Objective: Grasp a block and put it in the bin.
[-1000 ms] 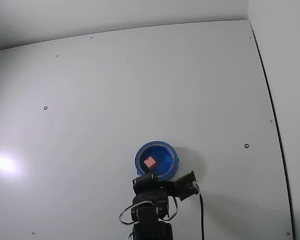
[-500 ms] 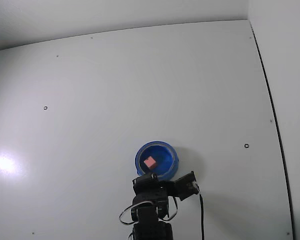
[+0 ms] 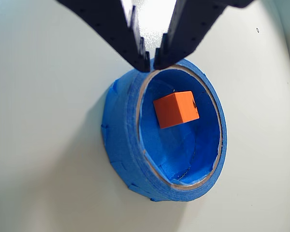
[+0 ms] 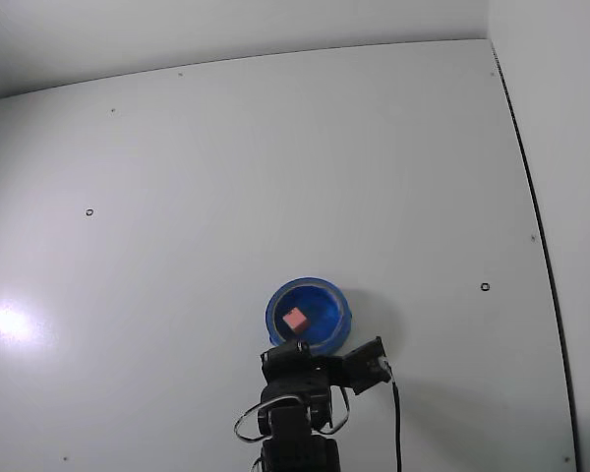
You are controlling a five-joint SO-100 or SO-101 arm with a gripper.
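Moved: nothing I can spot against the earlier fixed frames; arm, bin and block sit in the same places, only the glare patch at left looks a bit dimmer.
Block: (image 3: 176, 109) lies inside the bin (image 3: 121, 145), on its blue floor, tilted a little, toward the side nearest my fingertips in the wrist view; free, nothing touching it from above. In the fixed view it shows as a pale pink-red speck (image 4: 295, 320) left of centre inside the blue ring (image 4: 341, 315).
Bin: on the white worktop (image 3: 43, 121), just ahead of my arm base in the fixed view; thick taped-looking rim keeps the block from sliding out.
Hand: (image 3: 151, 60) empty, jaws nearly together with only a thin slit between the tips, hanging over the bin's near rim, clear of the block.
Why so: I judge the drop is done; hand is narrowed because it has nothing to hold, and parked above the rim so it doesn't knock the bin.
Task stage: looks finished, only a retreat left.
Risk: low; clipping the rim on pulling back could shift the bin.
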